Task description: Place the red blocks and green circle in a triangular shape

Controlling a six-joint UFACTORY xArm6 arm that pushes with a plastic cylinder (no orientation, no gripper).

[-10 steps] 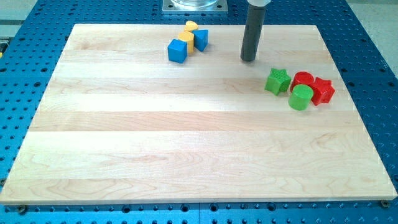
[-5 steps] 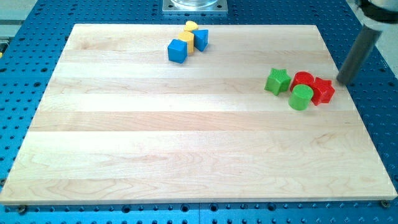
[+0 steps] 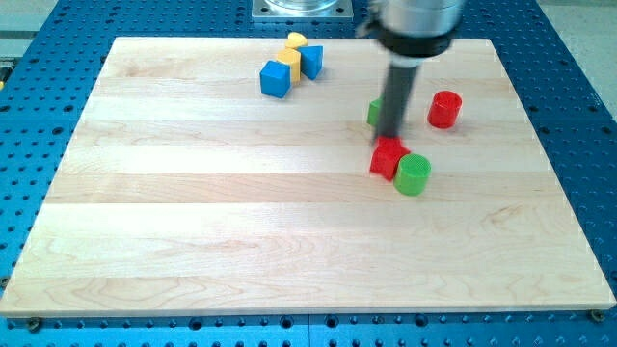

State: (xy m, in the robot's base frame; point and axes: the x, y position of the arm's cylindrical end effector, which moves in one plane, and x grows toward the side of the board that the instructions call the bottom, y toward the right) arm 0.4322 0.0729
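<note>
The tip (image 3: 388,138) is set just above the red block (image 3: 388,157) and near the green circle (image 3: 413,174); the red cylinder (image 3: 444,109) lies apart, toward the table's top-right corner. No hand is fitted.

you have one camera only, set high in front of the wooden board (image 3: 289,241) and tilted down at it. it stands far enough back to take in the whole board and the blue perforated table (image 3: 578,116) around it. the arm's base plate (image 3: 302,9) shows at the view's top.
</note>
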